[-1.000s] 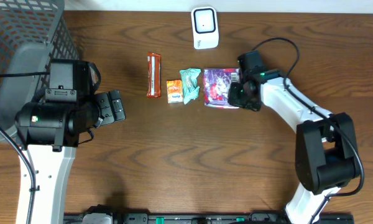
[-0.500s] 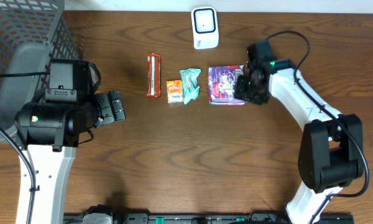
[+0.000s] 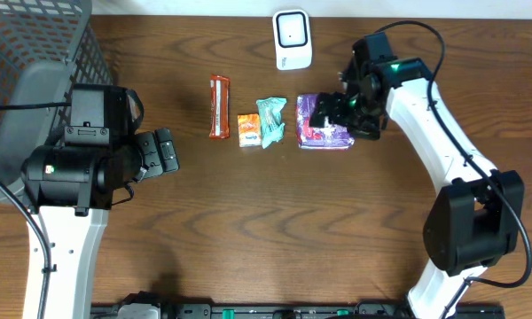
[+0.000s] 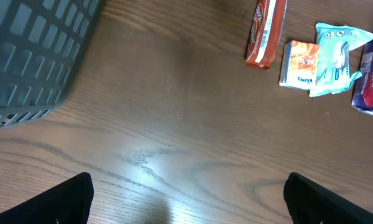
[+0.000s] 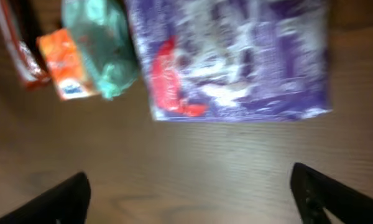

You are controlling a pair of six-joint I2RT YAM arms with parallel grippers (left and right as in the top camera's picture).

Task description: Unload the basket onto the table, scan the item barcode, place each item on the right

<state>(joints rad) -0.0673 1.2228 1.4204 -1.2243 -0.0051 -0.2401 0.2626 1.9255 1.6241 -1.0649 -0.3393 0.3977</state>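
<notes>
While right gripper (image 5: 193,199) and left gripper (image 4: 186,199) gape empty, the pack (image 5: 236,59) lies 12 o'clock of the right, long axis 3-to-9.

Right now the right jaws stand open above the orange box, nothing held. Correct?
Not quite. The right jaws stand open with nothing held, but above the purple packet, not the orange box, which lies off to one side past the green packet. The right wrist view shows it.
</notes>
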